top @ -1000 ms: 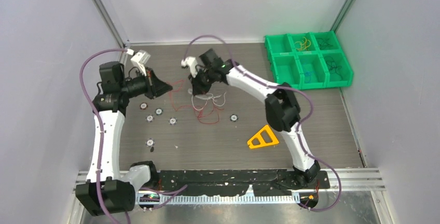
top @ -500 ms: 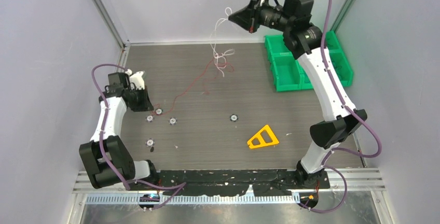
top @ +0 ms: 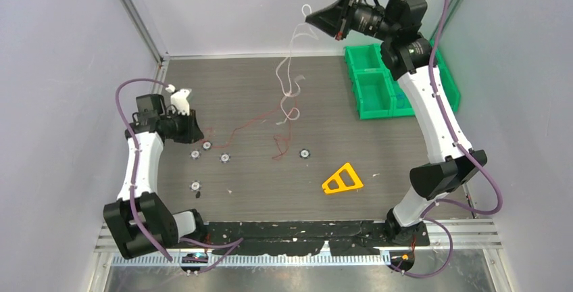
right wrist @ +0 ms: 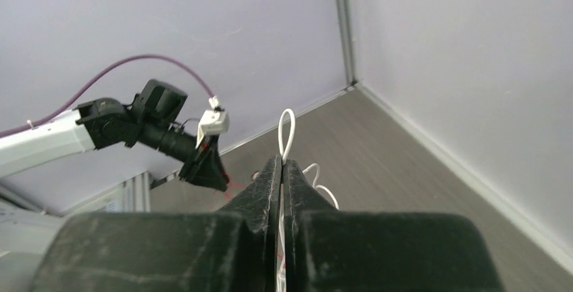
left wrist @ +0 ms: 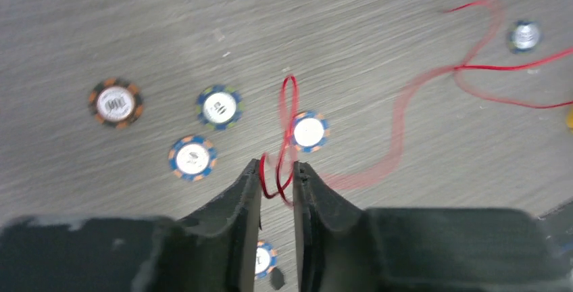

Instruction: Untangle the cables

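Your left hand [left wrist: 278, 170]: fingers slightly parted, red cable [left wrist: 287, 99] looped in the gap.
Your right hand [right wrist: 282, 165]: pressed together, pinching the white cable [right wrist: 287, 126], raised high.
Cables: white hangs down over the worktop [top: 257, 190], meeting the red one at its lower end.

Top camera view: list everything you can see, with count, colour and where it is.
white cable: one, white, hanging from the right pincer.
red cable: one, red, on the table from left pincer to centre.
chips: five, mostly blue-rimmed, table's left and centre.
triangle: one, orange, near right.
bin tray: one, green, far right corner.
table: one, dark grey.
left pincer: black, jaws slightly apart, red cable between.
right pincer: black, raised, shut on white cable.
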### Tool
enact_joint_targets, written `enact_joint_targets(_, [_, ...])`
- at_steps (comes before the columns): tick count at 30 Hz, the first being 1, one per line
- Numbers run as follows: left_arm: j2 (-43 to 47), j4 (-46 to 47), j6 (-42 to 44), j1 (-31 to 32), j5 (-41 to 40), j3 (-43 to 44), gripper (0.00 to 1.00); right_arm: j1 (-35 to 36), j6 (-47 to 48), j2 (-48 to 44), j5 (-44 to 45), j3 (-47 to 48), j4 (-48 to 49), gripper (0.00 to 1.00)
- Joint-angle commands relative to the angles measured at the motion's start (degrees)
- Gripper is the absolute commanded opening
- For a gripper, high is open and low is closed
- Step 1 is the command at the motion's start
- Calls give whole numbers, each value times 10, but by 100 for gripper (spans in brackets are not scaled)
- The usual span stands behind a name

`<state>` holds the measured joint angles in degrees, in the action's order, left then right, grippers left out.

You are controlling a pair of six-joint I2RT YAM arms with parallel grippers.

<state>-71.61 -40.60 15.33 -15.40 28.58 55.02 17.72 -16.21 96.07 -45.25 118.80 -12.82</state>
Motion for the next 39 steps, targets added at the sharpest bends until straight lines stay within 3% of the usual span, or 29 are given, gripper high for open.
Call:
enact_joint_targets(1, [45, -13, 43, -2, 177, 55, 42, 18, -36, -41, -53, -56, 52, 5])
enact_joint_targets(4, [74, 29, -10, 8, 256, 88, 63, 27, -43, -50, -66, -90, 62, 5])
enact_joint_targets(7, [92, 114, -75, 64, 275, 113, 72, 37, -49, -57, -80, -112, 70, 5])
enact_joint_targets(12, [81, 225, -157, 203, 242, 138, 87, 48, -73, -68, -84, -118, 90, 6])
enact_joint_targets(16, [51, 381, -262, 281, 184, 122, 96, 57, -107, -68, -85, -99, 112, 5])
enact_joint_targets(19, [11, 477, -311, 333, 104, 139, 95, 65, -122, -70, -84, -85, 124, 5])
enact_joint_targets(23, [-41, 496, -302, 381, 11, 168, 86, 78, -137, -67, -82, -56, 125, 5])
enact_joint_targets(26, [-72, 483, -281, 400, -27, 146, 68, 81, -156, -57, -65, -20, 151, 5])
enact_joint_targets(29, [-82, 480, -267, 397, -30, 69, 51, 79, -163, -44, -39, 56, 149, 5])
enact_joint_targets(32, [-74, 498, -261, 388, -23, -16, 40, 61, -173, -20, 3, 125, 149, 5])
enact_joint_targets(34, [-66, 496, -258, 384, -16, -52, 41, 45, -190, -3, 26, 174, 154, 5])
enact_joint_targets(37, [-56, 487, -252, 379, 2, -86, 53, 20, -216, 11, 54, 223, 168, 6])
enact_joint_targets(39, [-52, 476, -243, 377, 0, -97, 55, 11, -216, 12, 61, 227, 171, 5])
